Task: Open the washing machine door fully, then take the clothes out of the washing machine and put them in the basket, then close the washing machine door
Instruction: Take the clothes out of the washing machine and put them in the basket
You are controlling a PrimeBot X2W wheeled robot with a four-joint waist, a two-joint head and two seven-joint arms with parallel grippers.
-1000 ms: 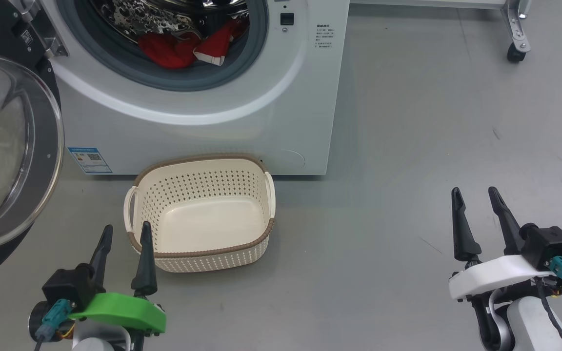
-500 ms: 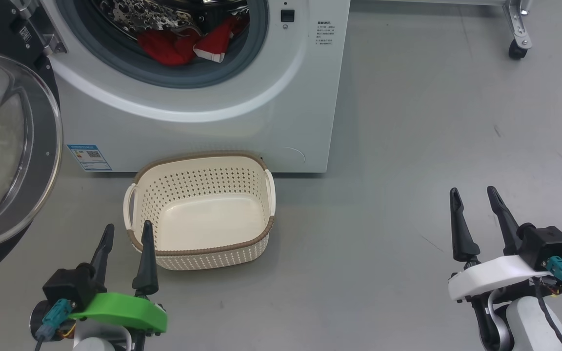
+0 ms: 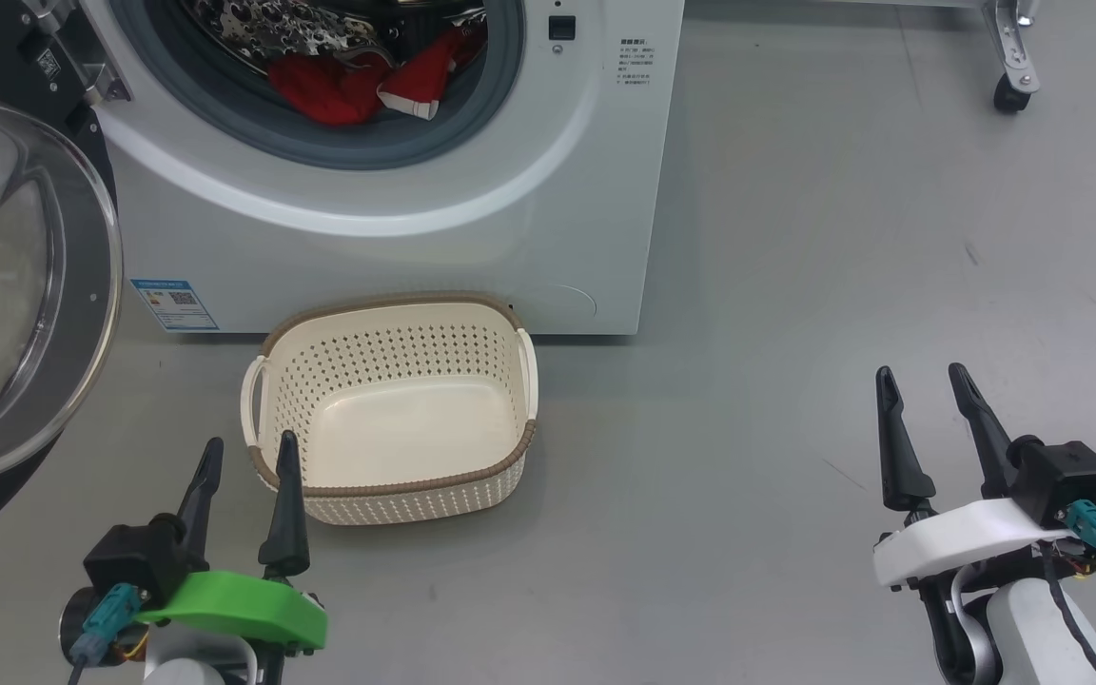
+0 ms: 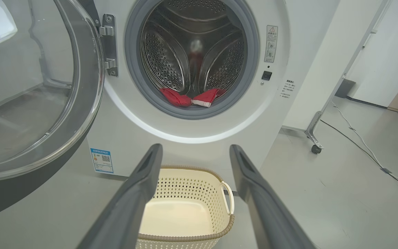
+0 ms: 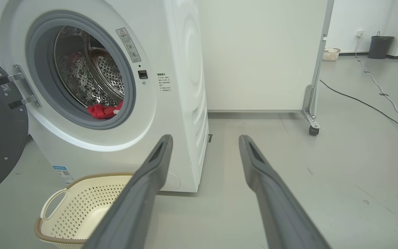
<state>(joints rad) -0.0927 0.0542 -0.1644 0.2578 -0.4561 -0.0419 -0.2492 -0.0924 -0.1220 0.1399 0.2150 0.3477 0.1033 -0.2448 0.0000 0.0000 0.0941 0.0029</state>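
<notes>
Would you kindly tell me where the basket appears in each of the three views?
Head view: the basket sits lower centre-left, before the washing machine.
Left wrist view: bottom centre, between the fingers of the left gripper.
Right wrist view: bottom left corner.
Shared landmark: the red clothes inside the washing machine.

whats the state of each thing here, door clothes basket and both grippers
washing machine door: swung open to the left
clothes: lying inside the washing machine, near the port's lower rim
basket: upright, empty
left gripper: open, holding nothing
right gripper: open, holding nothing
</notes>
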